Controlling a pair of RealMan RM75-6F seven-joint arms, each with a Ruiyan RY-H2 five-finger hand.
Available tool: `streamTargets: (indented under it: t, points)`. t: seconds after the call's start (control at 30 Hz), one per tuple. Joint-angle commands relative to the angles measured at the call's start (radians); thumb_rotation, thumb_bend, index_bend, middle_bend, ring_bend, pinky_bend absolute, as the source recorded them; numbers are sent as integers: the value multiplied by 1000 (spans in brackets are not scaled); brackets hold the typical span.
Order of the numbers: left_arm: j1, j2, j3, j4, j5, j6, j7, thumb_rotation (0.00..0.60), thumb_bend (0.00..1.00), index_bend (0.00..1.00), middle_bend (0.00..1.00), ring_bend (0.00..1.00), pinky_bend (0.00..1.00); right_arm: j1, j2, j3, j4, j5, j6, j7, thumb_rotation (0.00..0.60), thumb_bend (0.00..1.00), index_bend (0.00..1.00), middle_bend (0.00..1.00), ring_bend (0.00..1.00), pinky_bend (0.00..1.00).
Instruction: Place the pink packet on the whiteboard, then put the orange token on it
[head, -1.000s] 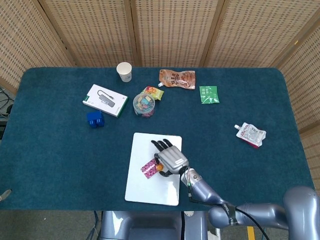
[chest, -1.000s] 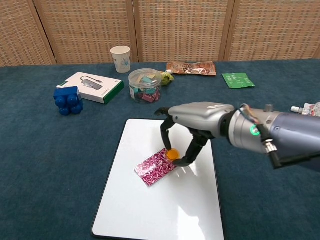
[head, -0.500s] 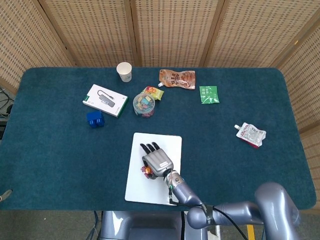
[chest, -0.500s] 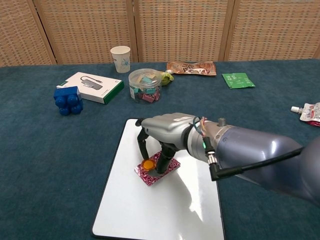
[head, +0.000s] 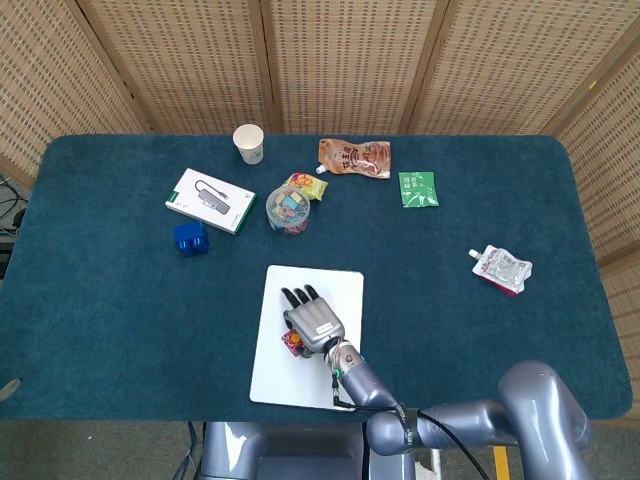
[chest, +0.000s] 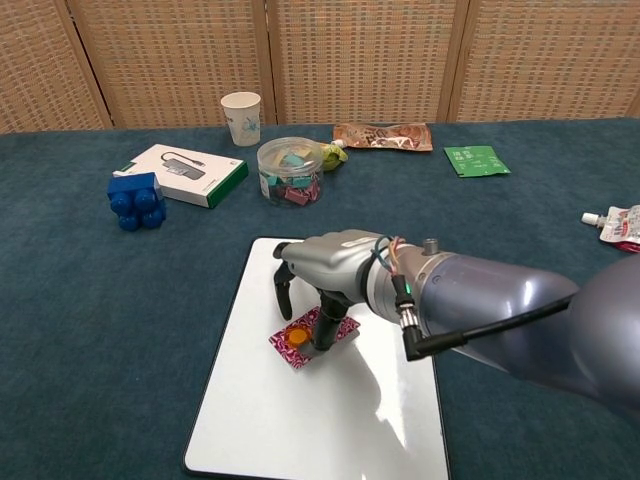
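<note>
Starting at the left of the chest view, what could be upset from here? (first speaker)

The orange token (chest: 297, 337) is seen lying on the left end of the pink packet (chest: 325, 333), close to its edge. It could be slid off onto the whiteboard (chest: 330, 420) if the packet were nudged. (second speaker)

And what would nudge it? (first speaker)

The right hand (chest: 320, 285), most likely. It is poised directly over both things, just left of the middle of the frame. The token appears to have been let go, with the fingers (chest: 284, 298) spread apart from it and nothing grasped. One digit seems to be touching or nearly touching the packet, though contact cannot be confirmed. If the hand were lifted at a slant, the packet could be dragged and the token tipped off. In the head view the packet (head: 292, 343) is mostly covered by the hand (head: 315, 325), so little can be checked there. The left hand is not seen in either view. (second speaker)

What is changed from the earlier frames? (first speaker)

Half a second ago the token was pinched just above the packet; now it is laid flat on it. A second ago the hand was further right, with the token carried over the packet's right end. The packet itself has not been shifted on the whiteboard. (second speaker)
</note>
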Motion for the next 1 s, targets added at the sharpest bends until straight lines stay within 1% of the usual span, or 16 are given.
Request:
streamTargets:
  t: [0.03,0.17,0.27,0.37,0.43,0.47,0.5,0.53,0.6,0.67,0.73,0.77,0.8,0.87,1.0]
  points:
    - [0,0,0,0,-2,-1,1,600,50,0,0,0,0,-2,16,-1,-18,-12,7,8,600,356,383,0,0,0]
    - [0,-1,0,-1,-1,0,1,600,50,0,0,0,0,-8,44,1,-50,-24,16,21,600,360,383,0,0,0]
    - [1,0,-1,1,-2,3,-2,600,50,0,0,0,0,-19,91,1,-98,-53,32,31,600,361,383,0,0,0]
    - [3,2,-3,1,-2,8,-5,600,50,0,0,0,0,-55,188,-17,-171,-142,52,67,600,361,382,0,0,0]
    - [6,4,-2,-4,2,16,-3,600,49,0,0,0,0,-98,270,-36,-200,-229,62,124,600,352,367,0,0,0]
    - [7,5,-2,-6,4,19,-3,600,49,0,0,0,0,-105,283,-40,-202,-245,63,135,600,346,350,0,0,0]
    - [9,6,-1,-10,11,26,0,600,50,0,0,0,0,-132,322,-53,-196,-284,78,164,600,338,319,0,0,0]
    - [13,7,1,-17,21,38,5,600,49,0,0,0,0,-163,366,-73,-188,-346,80,216,600,329,294,0,0,0]
    - [19,8,5,-26,35,51,14,600,50,0,0,0,0,-223,434,-105,-143,-450,95,330,600,274,226,0,0,0]
    - [23,8,8,-33,45,62,25,600,51,0,0,0,0,-281,487,-128,-89,-535,120,459,600,172,153,0,0,0]
    - [27,7,11,-40,54,74,39,600,51,0,0,0,0,-337,527,-147,-32,-610,161,580,600,38,56,0,0,0]
    - [30,5,11,-42,56,81,49,600,51,0,0,0,0,-369,542,-156,3,-640,195,630,600,11,32,0,0,0]
    - [33,3,9,-42,58,94,68,600,50,0,0,0,0,-396,551,-165,32,-666,223,675,600,0,9,0,0,0]
    - [40,-4,5,-48,57,119,102,600,49,0,0,0,0,-452,568,-178,78,-697,275,758,600,0,0,0,0,0]
    - [53,-6,1,-63,58,151,122,600,45,0,0,0,0,-560,582,-189,108,-717,384,892,600,0,0,0,0,0]
